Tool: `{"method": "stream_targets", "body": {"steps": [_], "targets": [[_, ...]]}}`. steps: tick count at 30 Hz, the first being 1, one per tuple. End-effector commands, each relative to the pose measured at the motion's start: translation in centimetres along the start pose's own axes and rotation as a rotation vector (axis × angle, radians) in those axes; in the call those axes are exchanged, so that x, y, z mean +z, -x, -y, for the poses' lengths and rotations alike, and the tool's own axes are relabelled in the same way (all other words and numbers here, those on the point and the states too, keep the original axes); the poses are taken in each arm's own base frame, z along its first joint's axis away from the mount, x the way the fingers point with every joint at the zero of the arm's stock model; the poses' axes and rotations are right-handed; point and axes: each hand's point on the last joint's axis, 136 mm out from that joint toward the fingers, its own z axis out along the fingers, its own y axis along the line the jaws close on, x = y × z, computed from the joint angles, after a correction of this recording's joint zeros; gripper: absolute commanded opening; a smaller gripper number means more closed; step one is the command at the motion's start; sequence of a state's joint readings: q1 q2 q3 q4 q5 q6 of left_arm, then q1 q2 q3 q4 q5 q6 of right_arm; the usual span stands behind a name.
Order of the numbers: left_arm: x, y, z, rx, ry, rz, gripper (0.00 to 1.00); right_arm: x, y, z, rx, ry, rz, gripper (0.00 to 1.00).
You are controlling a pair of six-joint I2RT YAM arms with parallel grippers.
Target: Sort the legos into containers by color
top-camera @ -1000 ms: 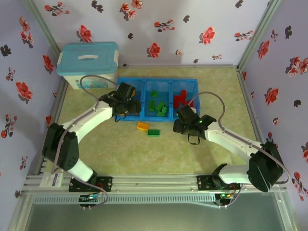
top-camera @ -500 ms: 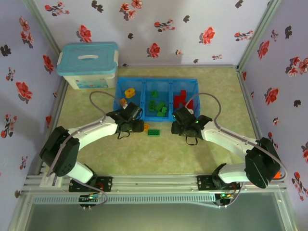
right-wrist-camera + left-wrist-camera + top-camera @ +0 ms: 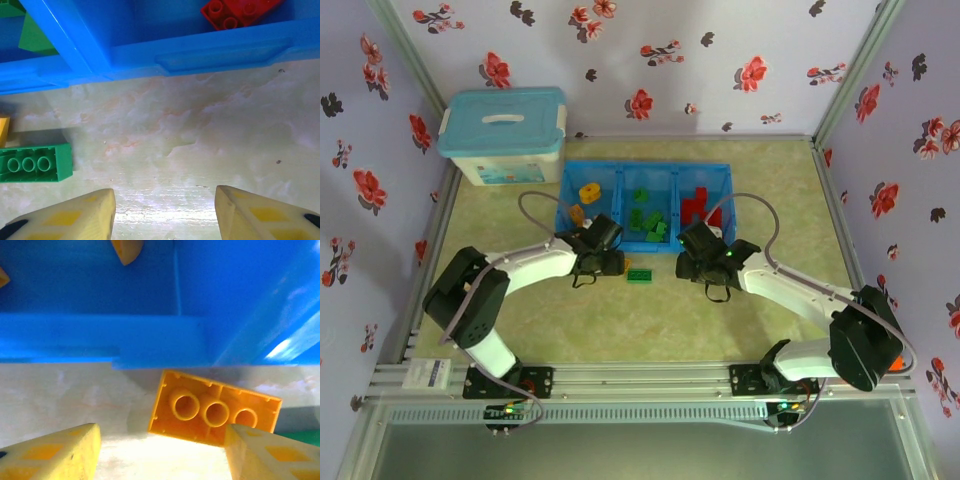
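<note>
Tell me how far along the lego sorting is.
Done: the blue tray holds orange bricks, green bricks and red bricks in separate compartments. In hand: the open left pincer hovers at an upturned orange brick, not gripped. Left: that brick and a loose green brick nearby; right pincer open, empty.

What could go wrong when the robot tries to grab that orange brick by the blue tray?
The orange brick lies upside down and crooked, close to the blue tray wall and off toward one finger of the open left hand. Closing might only shove or flip it. The open right hand also hovers nearby, with the green brick between them, so the two hands could bump.
</note>
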State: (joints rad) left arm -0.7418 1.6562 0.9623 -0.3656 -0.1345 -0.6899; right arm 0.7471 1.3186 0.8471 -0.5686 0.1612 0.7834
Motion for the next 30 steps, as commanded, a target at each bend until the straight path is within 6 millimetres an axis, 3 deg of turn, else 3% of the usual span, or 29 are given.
{"method": "stream_targets", "body": {"steps": [1,15,30], "targets": [[-0.2,1.5,1.1,-0.004,-0.011,0.036,0.66,0.0,0.1,0.3,0.012,-0.016,0.022,0.54],[1.7,1.4,0.5,0.014,0.045,0.011,0.63,0.4,-0.2,0.6,0.009,-0.025,0.016,0.54],[0.8,-2.7,-2.0,-0.017,0.086,-0.003,0.57,0.5,-0.3,0.5,0.019,-0.016,0.016,0.54]]}}
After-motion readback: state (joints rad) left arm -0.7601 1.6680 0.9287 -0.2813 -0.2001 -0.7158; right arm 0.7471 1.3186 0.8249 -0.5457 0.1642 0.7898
